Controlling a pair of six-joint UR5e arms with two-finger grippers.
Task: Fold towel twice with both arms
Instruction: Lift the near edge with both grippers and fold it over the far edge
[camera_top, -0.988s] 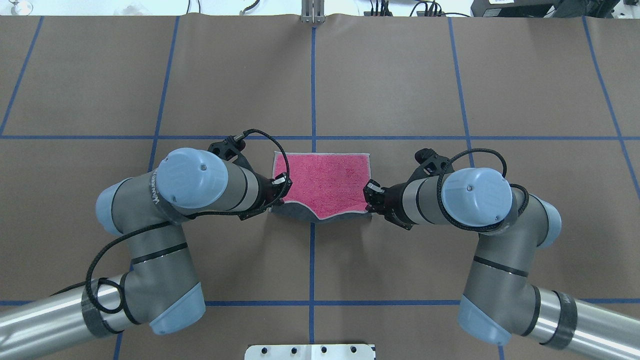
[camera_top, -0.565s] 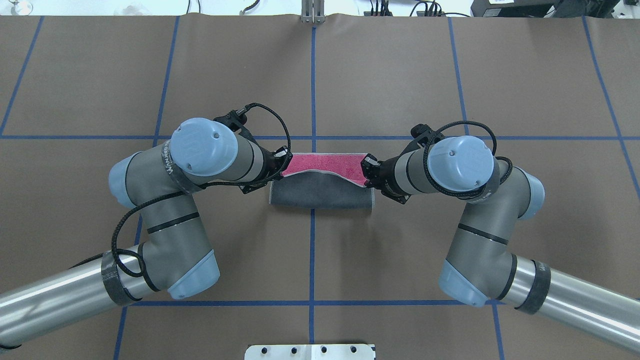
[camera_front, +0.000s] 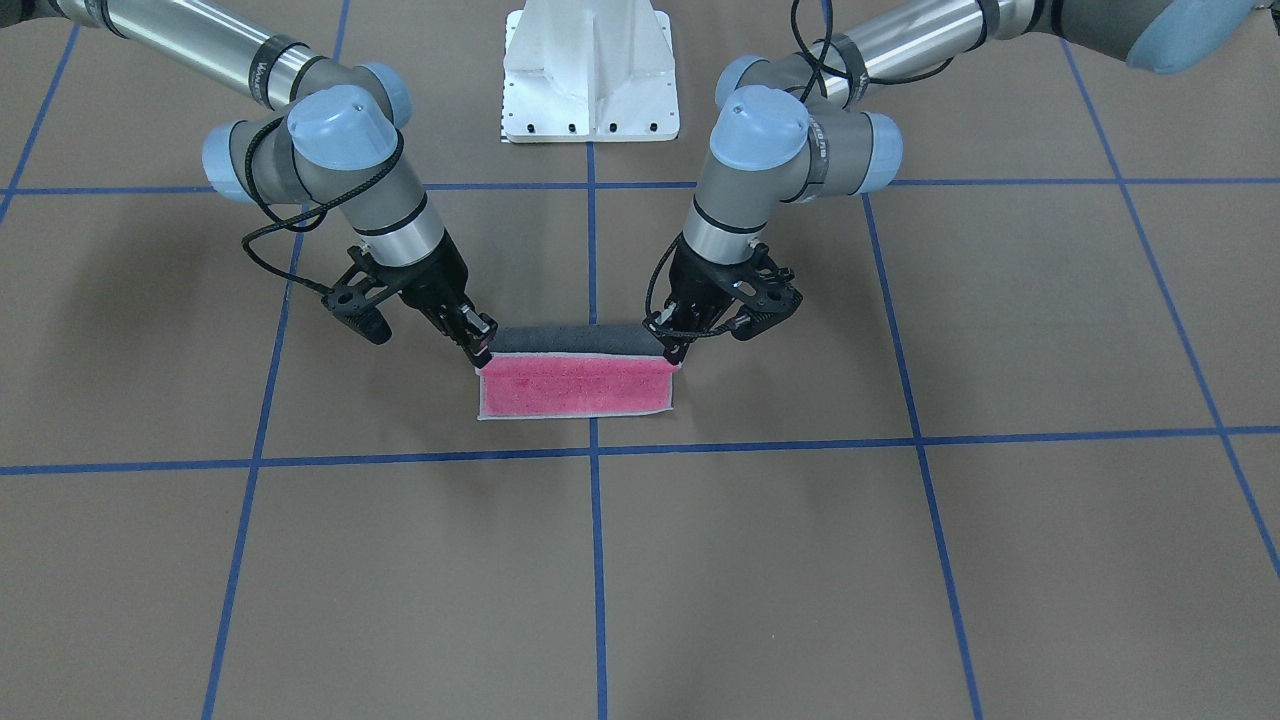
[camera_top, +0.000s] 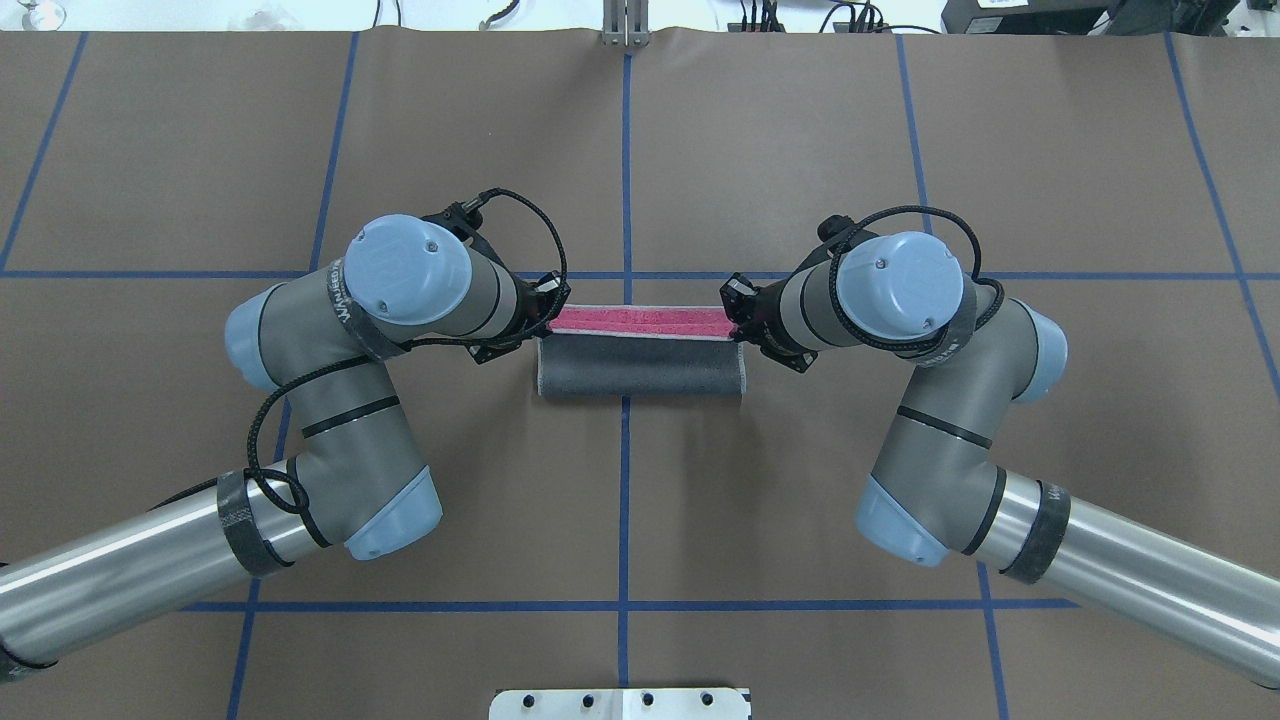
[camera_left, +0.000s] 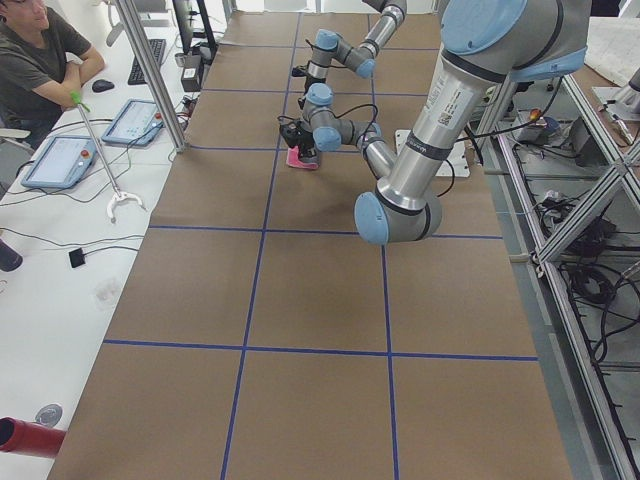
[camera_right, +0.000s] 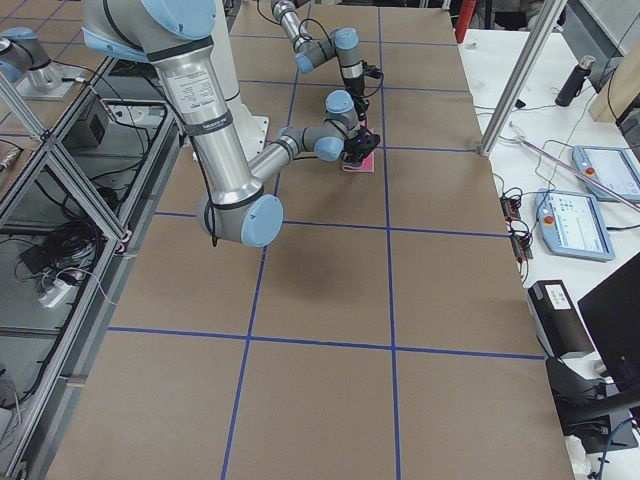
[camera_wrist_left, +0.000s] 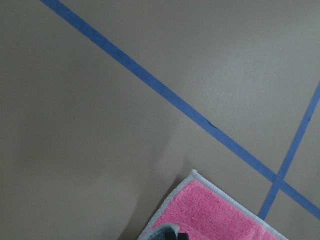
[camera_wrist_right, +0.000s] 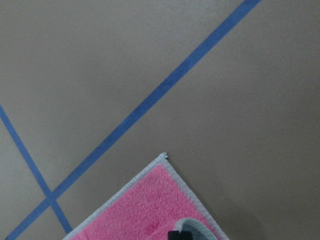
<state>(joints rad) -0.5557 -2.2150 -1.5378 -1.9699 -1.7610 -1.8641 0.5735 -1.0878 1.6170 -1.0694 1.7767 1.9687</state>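
Left fingers and right fingers each pinch a towel corner; first fold looks nearly done, next just lower short of the far hem and release.

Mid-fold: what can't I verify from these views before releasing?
Overhead: the arms hide how left pincer and right pincer grip the towel corners.
Wrist views: both pincers cut off by the bottom edge.
Side views: towel too small, partly behind the arms.
All views: the lower layer under the grey flap.
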